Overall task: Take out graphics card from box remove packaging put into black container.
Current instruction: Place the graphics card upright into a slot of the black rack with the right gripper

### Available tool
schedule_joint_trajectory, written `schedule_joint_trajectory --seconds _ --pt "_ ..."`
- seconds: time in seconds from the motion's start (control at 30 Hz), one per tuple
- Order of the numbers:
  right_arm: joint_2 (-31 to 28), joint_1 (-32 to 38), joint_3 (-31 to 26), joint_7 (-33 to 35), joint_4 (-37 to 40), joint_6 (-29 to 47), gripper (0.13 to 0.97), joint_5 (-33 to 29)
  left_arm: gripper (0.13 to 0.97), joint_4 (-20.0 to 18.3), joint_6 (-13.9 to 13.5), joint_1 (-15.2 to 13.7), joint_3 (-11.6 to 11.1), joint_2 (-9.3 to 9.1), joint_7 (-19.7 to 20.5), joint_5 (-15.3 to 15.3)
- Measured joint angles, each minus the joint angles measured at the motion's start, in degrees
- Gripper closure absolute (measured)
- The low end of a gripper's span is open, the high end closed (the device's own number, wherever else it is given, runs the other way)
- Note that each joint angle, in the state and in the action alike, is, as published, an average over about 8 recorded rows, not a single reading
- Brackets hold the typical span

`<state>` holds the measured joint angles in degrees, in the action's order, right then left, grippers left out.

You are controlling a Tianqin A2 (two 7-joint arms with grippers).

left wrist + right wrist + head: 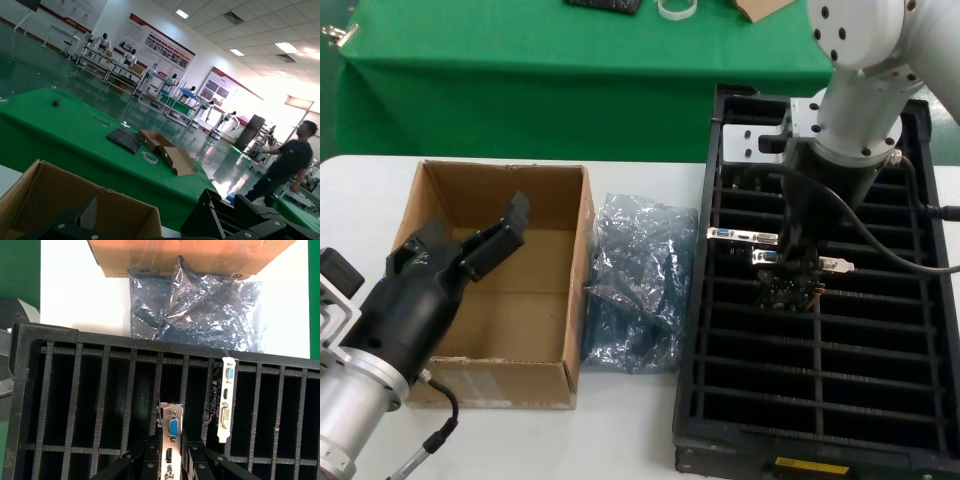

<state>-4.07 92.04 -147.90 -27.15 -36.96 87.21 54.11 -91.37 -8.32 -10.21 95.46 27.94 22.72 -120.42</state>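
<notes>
Left gripper (pixel 495 240): You are seeing it idling at the near-left corner of the table, reaching over the box with its fingers spread and nothing between them.

Box (pixel 575 290): It is sitting toward the left edge, open at the top; its inside is looking bare in the head view.

Packaging (pixel 638 283): It is lying crumpled on the table between the box and the black container, touching the box wall. The bag is looking flat and spent; treat it as done.

Black container (pixel 695 330): It is occupying the right side of the table, near edge to far edge.

Right gripper (pixel 788 272): It is hanging over the middle slot rows, fingers pressed together on the graphics card.

Graphics card (pixel 171 432): You are holding it upright by the bracket end, partway down into a slot; whether it is seated you cannot tell.

Second card (pixel 227 400): It is already standing two slots over from the held one.

Handling: Judge the card light, stiff and fragile. You are best gripping the metal bracket or board edges, never the components, and lowering it straight so it is not catching on the slot teeth.
</notes>
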Motion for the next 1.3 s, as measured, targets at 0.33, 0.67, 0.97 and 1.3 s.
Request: schedule_joint_trajectory --seconds 0.33,0.67,0.97,1.3 --pt "0.14 -0.93 1.66 0.16 -0.38 0.24 0.9 -1.06 0.132 0.16 -0.07 -0.03 -0.2 -0.16 -0.16 0.12" --pt "-0.49 -1.33 2.49 -1.14 -1.74 0.73 0.9 -2.61 0.132 -0.22 -0.01 0.25 -0.22 -0.08 -0.11 0.12" --pt "-0.96 -1.08 3.24 -3.35 -1.58 0.21 0.9 -4.42 0.132 -0.45 0.12 0.39 -0.2 -0.01 -0.06 0.13" --pt "-0.91 -1.51 4.68 -4.78 -1.6 -0.34 0.9 -4.86 0.132 -0.56 0.23 0.47 -0.14 -0.03 -0.13 0.23"
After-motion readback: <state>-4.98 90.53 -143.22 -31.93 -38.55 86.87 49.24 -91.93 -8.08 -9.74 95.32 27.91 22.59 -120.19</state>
